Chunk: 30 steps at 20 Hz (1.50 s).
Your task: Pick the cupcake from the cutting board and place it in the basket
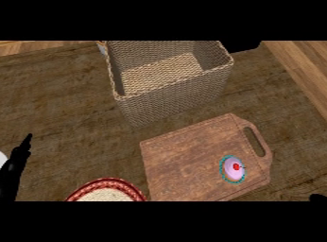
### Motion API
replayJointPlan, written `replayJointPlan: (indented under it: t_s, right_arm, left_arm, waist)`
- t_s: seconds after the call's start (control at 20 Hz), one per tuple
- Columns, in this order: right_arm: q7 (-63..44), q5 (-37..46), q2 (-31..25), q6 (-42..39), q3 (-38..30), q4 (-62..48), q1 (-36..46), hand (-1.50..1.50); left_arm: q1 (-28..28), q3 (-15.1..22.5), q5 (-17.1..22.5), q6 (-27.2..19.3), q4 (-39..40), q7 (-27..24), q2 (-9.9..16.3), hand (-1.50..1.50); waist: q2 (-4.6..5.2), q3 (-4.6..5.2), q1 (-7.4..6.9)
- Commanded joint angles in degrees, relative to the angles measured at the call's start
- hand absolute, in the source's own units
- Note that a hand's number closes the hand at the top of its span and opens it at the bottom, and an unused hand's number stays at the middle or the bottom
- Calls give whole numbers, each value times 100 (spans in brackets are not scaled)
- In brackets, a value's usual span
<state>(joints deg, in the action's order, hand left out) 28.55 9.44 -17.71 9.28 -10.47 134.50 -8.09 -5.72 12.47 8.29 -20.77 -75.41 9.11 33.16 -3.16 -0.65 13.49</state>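
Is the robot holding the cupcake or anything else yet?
No, nothing is held. The cupcake sits alone on the cutting board. The left hand shows at the left edge, touching nothing; the right hand barely peeks in at the lower right corner.

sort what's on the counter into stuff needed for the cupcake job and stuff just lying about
Needed: cupcake, cutting board under it, basket behind the board.

Lying about: red-rimmed woven dish at the lower edge, left of the board.
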Motion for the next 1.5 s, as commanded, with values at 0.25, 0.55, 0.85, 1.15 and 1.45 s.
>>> replayJointPlan:
  t_s: [0.25, 0.55, 0.85, 1.15, 1.45]
  right_arm:
    - [1482, 1414, -721, -756, -446, 555, -2718, -150]
    - [3232, 1504, -40, -123, -804, 94, -4067, -150]
    - [4871, 1539, 967, 532, -852, -840, -5122, -150]
    - [5563, 1149, 1267, 648, -1047, -1544, -5196, -150]
    - [5337, 1468, 1403, 815, -702, -1823, -4594, -150]
  left_arm:
    - [-204, -32, 1, -46, -157, -44, 19, 0]
    - [1, 16, -59, 9, -300, 91, 58, 0]
    - [234, 180, -181, 153, -266, 7, -70, 0]
    - [258, 419, -432, 92, -435, 151, -232, 0]
    - [730, 354, -466, 247, -380, 437, -244, 0]
  waist:
    - [65, 33, -172]
    - [113, 28, -350]
    - [197, 46, -732]
    - [237, 52, -1075]
    - [276, 55, -1201]
